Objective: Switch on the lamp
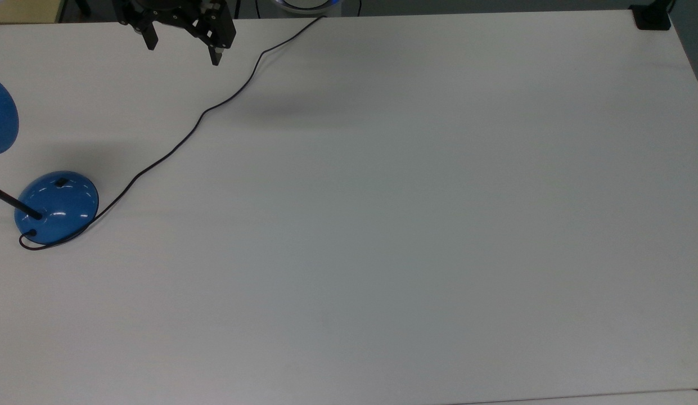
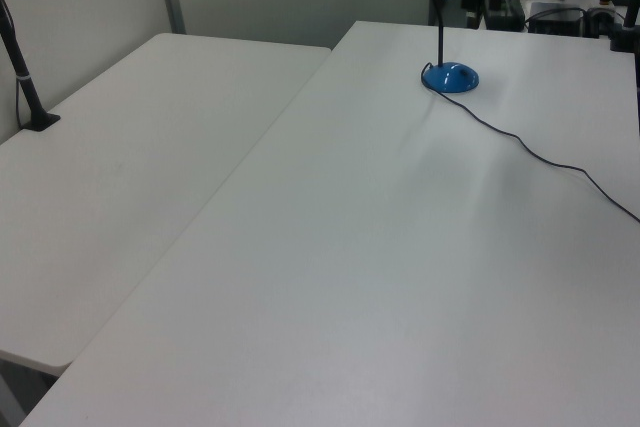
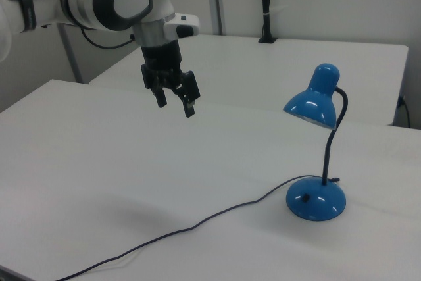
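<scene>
Black and spread apart, the fingers of the gripper [image 3: 175, 104] hang in the air above the white table [image 3: 131, 182], holding nothing. In the top view the gripper [image 1: 183, 50] sits at the upper edge, well apart from the lamp [image 1: 57, 207] at the top view's left. The lamp [image 3: 318, 149] stands upright on its glossy blue dome base (a small dark spot on it is probably the switch). Its black cord [image 1: 214, 107] trails across the table, passing near the gripper.
</scene>
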`<state>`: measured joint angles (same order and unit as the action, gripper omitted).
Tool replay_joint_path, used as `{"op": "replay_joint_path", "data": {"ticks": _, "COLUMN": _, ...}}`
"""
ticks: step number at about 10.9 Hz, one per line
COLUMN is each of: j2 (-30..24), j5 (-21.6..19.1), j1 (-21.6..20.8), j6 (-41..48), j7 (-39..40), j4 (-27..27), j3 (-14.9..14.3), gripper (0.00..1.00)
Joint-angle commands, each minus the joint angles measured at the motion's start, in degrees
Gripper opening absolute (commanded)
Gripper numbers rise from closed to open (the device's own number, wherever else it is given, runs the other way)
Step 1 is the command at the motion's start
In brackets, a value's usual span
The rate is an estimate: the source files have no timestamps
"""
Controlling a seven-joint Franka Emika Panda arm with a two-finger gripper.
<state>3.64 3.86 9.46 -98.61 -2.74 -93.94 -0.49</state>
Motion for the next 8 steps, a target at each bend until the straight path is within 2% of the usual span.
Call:
{"op": "replay_joint_path", "data": {"ticks": 1, "j2": -0.8, "j5": -0.7, "j1": 0.2, "j6": 0.9, "j7": -0.6, "j4": 0.7, "j3": -1.2, "gripper": 1.0}}
{"op": "replay_joint_path", "data": {"ticks": 8, "j2": -0.9, "j5": -0.6, "j1": 0.3, "j6": 1.1, "j7": 1.2, "j4": 0.7, "j3": -1.2, "gripper": 1.0}}
